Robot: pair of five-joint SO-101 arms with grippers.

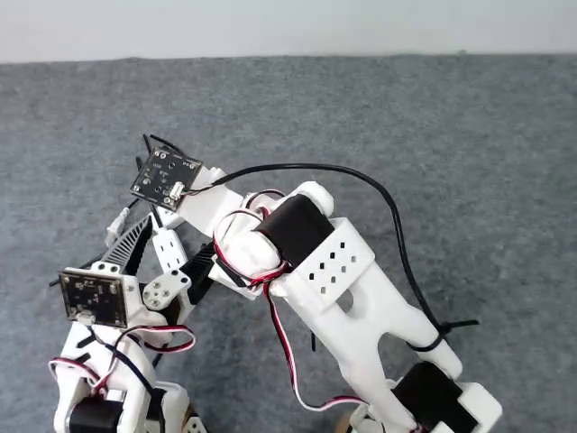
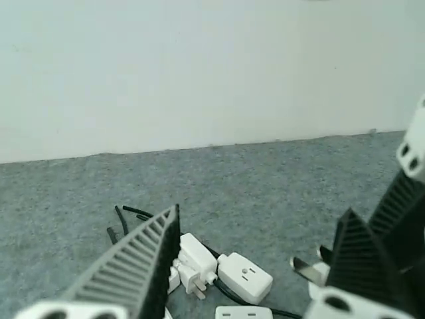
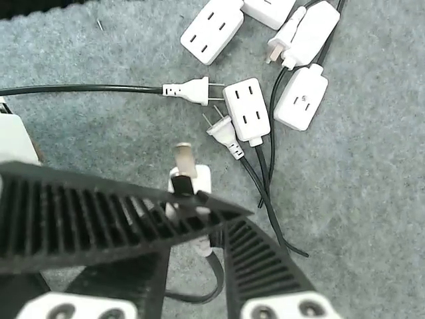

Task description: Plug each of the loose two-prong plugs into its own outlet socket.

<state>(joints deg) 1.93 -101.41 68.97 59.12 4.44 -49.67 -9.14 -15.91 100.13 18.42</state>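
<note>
1. Fingers (image 3: 99,206) of the right gripper (image 3: 229,219), black and ribbed, pinch the held plug (image 3: 189,181). It is a white body close under the right wrist camera, with a metal prong pointing away over the grey carpet (image 3: 372,199).
2. Just beyond it lies the small plug (image 3: 222,131) on a black cord. Its prongs are just beside the double socket (image 3: 248,109), not in its slots.
3. The corded plug (image 3: 188,90) points its two prongs at that socket's side and is also unplugged.
4. Beside the double socket sits the single socket (image 3: 301,98). Past it are the block plug (image 3: 307,28), prongs bare, and a second double socket (image 3: 212,23).
5. The left gripper (image 2: 262,214) hangs with its fingers spread wide and nothing between them. The block plug and the single socket lie on the carpet beyond it, with the held plug's prong off to one side.
6. From above, the right arm (image 1: 343,289) stretches from the lower right over the cluster, and the left arm (image 1: 99,397) stands at the lower left.
7. Farthest back, the carpet ends at a pale wall (image 2: 199,66).
</note>
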